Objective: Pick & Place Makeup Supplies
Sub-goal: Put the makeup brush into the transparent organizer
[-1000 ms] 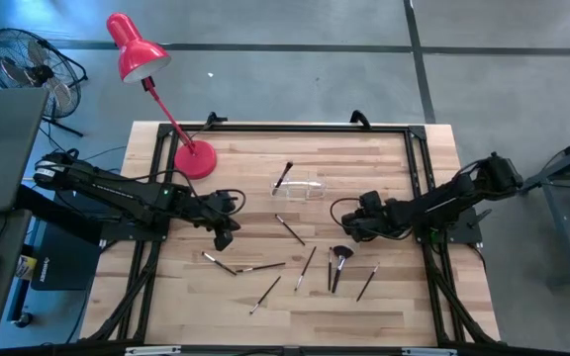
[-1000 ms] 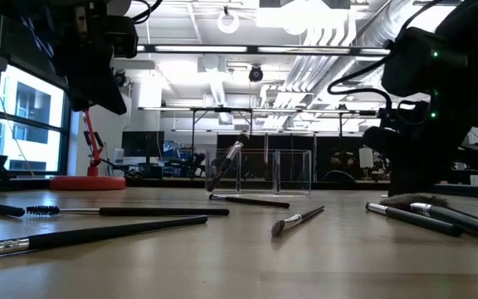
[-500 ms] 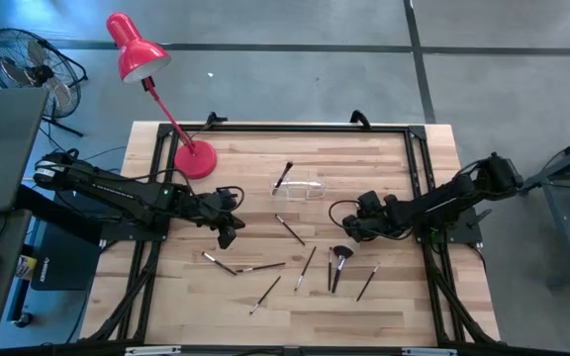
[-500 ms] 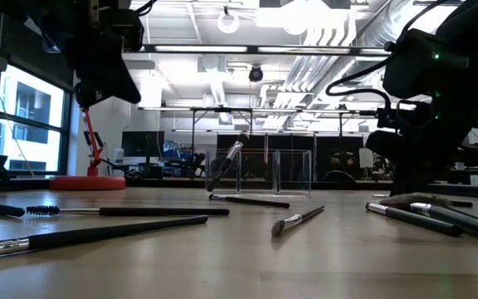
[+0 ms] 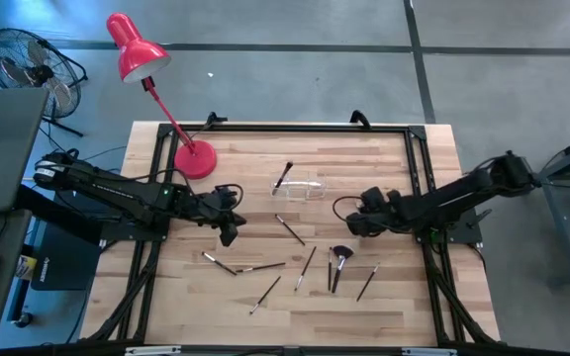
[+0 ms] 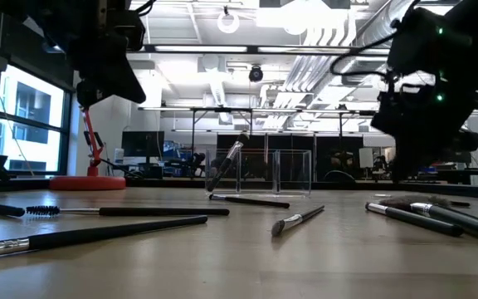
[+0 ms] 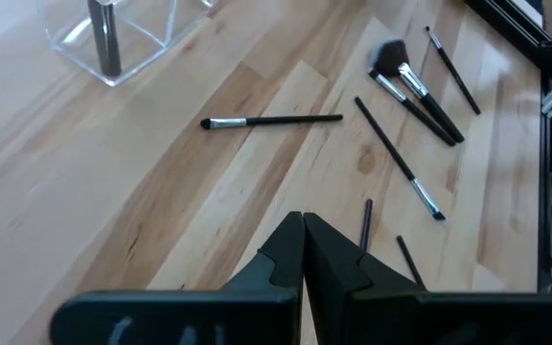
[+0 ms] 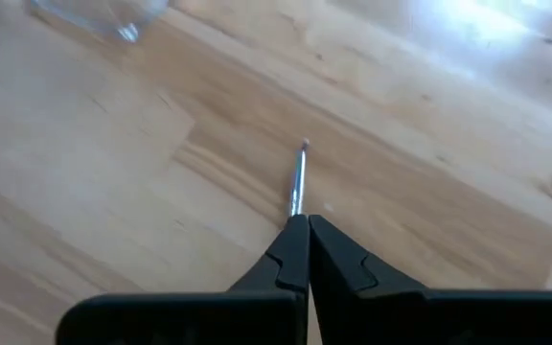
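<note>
1. Right gripper (image 8: 300,251): pinches thin liner (image 8: 298,182), which projects straight ahead past fingertips.
2. Holder (image 5: 302,187): lies ahead-left; nearer right arm.
3. Left gripper (image 7: 302,251): pressed together, empty, above table (image 5: 384,297).

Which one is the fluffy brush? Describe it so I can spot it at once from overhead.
From the clear plastic holder mid-table, go toward the front edge, past the right claw, shut on a thin silvery liner. The dark-handled brush lies there among thin pencil-like sticks; it alone has a wide fluffy black head.
</note>
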